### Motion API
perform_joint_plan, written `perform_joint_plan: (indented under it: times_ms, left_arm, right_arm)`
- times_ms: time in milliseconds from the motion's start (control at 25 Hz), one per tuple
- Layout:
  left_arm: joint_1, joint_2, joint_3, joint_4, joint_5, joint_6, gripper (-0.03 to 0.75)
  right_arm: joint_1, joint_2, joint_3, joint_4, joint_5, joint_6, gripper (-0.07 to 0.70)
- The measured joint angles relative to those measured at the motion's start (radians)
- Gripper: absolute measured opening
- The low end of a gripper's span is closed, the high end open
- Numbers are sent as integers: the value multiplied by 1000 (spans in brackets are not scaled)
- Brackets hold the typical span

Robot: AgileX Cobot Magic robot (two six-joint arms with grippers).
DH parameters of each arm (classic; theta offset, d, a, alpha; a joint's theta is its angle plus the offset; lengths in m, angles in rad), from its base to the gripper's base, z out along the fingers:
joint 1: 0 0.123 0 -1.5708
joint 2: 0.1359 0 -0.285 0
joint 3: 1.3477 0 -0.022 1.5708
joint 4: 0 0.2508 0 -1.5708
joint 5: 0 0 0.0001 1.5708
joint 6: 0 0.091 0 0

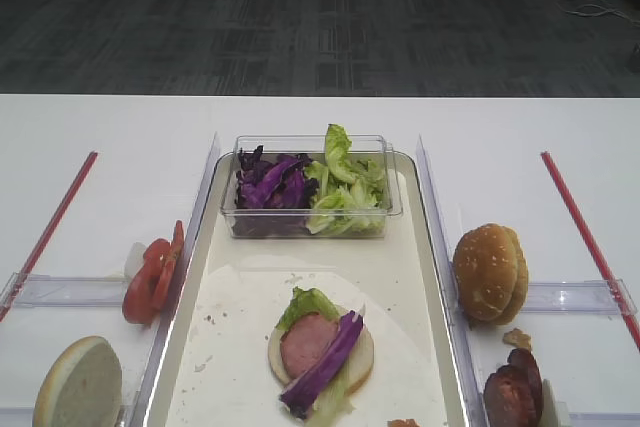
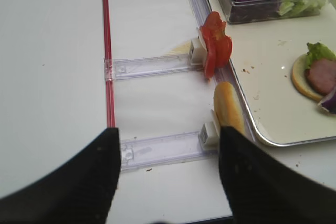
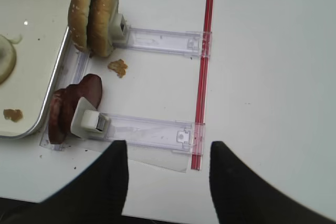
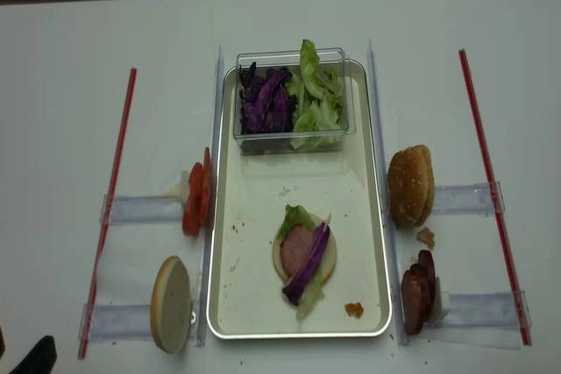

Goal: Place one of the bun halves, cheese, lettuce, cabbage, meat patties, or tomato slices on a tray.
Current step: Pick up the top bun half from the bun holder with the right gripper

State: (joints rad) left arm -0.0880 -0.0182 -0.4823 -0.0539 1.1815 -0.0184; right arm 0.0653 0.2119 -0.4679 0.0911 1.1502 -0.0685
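Observation:
The cream tray [image 1: 420, 247] holds a stack [image 1: 320, 347] of bun base, lettuce, a meat slice and purple cabbage. Two sesame bun halves [image 1: 490, 272] stand on edge right of the tray, with meat patties [image 1: 512, 392] nearer the front. Tomato slices [image 1: 152, 277] and a pale-faced bun half [image 1: 78, 385] stand on the left. No cheese shows. My right gripper [image 3: 168, 148] hangs open and empty over the table, in front of the patties [image 3: 73, 106] and buns [image 3: 94, 17]. Open and empty too, my left gripper [image 2: 168, 132] is in front of the tomato [image 2: 215, 48].
A clear box [image 1: 310, 187] of cabbage and lettuce sits at the tray's far end. Clear slotted holders [image 3: 152, 129] and red strips [image 3: 202, 77] lie on the white table on both sides. Crumbs [image 3: 118, 66] lie near the buns.

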Motion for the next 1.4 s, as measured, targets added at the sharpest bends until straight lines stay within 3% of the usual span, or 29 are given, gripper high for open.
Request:
perform_joint_plan:
  times_ms: [920, 1400]
  left_arm:
    - [0, 0, 0, 0, 0, 0, 396]
    - [0, 0, 0, 0, 0, 0, 396]
  right_arm:
    - [0, 423, -2, -18, -15, 5, 380]
    - [0, 597, -81, 0, -36, 5, 380]
